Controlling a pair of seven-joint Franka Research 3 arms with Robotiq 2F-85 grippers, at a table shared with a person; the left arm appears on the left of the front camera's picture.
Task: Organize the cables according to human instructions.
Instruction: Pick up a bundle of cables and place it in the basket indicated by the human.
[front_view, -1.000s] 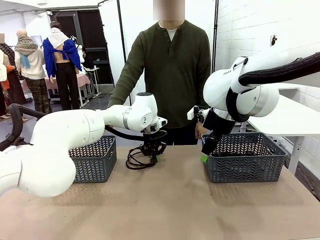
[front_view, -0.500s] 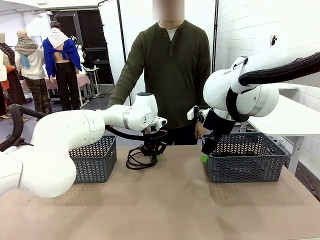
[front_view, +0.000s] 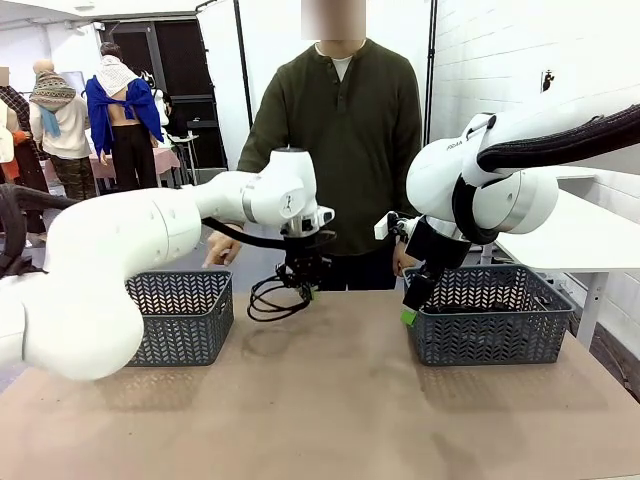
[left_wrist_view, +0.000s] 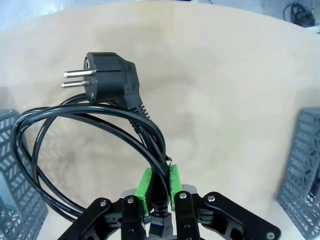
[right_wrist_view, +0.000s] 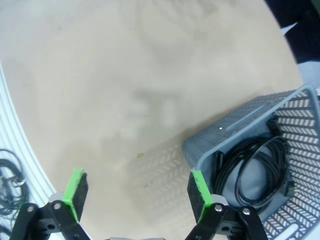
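My left gripper (front_view: 302, 282) is shut on a coiled black cable (front_view: 272, 298) and holds it clear of the table, right of the left basket (front_view: 180, 315). In the left wrist view the green pads (left_wrist_view: 144, 185) pinch the cord, and its loops and two-pin plug (left_wrist_view: 107, 78) hang over the tabletop. My right gripper (front_view: 410, 305) hangs open at the near-left corner of the right basket (front_view: 490, 315). Its wrist view shows the gripper (right_wrist_view: 137, 187) with nothing between the pads, and another coiled cable (right_wrist_view: 257, 172) lying inside that basket (right_wrist_view: 240, 125). The human (front_view: 340, 150) stands behind the table.
Two grey mesh baskets stand on the tan table (front_view: 330, 400), one at each side. The person's hand (front_view: 222, 250) rests near the far edge behind the left basket. A white table (front_view: 580, 235) stands at the far right.
My left gripper has risen off the table with the cable bundle, and the arm has lifted. The person's hand now shows behind the left basket. The right arm has not moved.
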